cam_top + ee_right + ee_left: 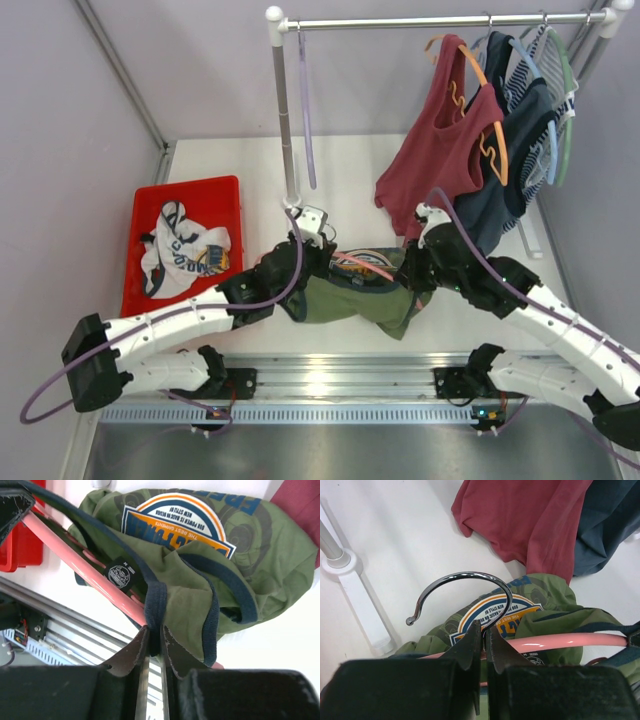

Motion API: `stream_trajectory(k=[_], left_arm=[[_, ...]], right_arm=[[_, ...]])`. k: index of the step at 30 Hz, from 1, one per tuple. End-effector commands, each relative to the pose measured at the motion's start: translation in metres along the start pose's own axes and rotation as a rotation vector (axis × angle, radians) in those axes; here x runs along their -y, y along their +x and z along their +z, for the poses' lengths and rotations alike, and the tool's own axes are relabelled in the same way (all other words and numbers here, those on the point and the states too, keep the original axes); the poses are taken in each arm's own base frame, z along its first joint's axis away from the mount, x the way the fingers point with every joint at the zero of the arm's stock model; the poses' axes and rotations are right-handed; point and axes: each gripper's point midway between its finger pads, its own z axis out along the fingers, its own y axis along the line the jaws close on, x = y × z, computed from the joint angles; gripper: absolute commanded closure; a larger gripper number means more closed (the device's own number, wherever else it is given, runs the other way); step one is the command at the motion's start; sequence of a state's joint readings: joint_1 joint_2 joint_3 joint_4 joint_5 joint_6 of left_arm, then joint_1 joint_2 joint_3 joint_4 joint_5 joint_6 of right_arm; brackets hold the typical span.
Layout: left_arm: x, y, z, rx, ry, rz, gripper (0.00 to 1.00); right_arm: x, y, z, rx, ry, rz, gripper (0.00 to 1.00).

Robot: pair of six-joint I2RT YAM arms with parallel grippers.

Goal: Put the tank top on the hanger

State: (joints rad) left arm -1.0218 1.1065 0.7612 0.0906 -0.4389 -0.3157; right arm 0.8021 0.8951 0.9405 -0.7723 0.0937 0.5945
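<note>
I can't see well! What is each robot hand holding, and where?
Left gripper: the hanger, at the base of its metal hook. Right gripper: the tank top, by its navy trim.

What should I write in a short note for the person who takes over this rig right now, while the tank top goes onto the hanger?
Left gripper: shut on the hanger, at the foot of its metal hook.
Right gripper: shut on the tank top, on a navy-trimmed strap.
Where: both at the middle of the table, top bunched around the hanger.
Done: one pink arm passes under the navy trim, up to the held strap.
Left: seat that strap over the arm's end, then the other shoulder, which is hidden.
</note>
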Motion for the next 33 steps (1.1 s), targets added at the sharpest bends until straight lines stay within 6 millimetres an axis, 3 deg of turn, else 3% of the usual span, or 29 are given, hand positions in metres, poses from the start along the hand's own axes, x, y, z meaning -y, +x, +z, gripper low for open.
stream_trajectory(k=[1,5,16,18,22,25,33], left_arm=[[0.021,-0.049,0.0,0.123,0.06,-0.071,1.0],[0.025,-0.047,0.003,0.116,0.073,-0.077,1.0],[0.039,-0.042,0.016,0.099,0.097,-0.08,1.0],[0.042,-0.045,0.016,0.103,0.103,-0.08,1.0],[0.045,-0.05,0.014,0.107,0.116,-0.07,1.0],[0.05,-0.053,0.01,0.097,0.145,-0.061,1.0],[0.064,-0.062,-0.002,0.061,0.222,-0.026,1.0]], right_arm=[[-0.008,-0.027,-0.01,0.093,0.0,-0.008,0.89],[-0.016,-0.031,-0.008,0.098,-0.029,-0.018,0.99],[-0.047,-0.07,-0.017,0.177,-0.108,0.006,0.95],[-0.045,-0.067,-0.014,0.169,-0.096,0.002,0.89],[-0.045,-0.062,-0.017,0.199,-0.148,-0.09,0.52],[-0.05,-0.069,-0.026,0.264,-0.202,-0.184,0.39],[-0.065,-0.061,-0.021,0.263,-0.311,-0.369,0.35]])
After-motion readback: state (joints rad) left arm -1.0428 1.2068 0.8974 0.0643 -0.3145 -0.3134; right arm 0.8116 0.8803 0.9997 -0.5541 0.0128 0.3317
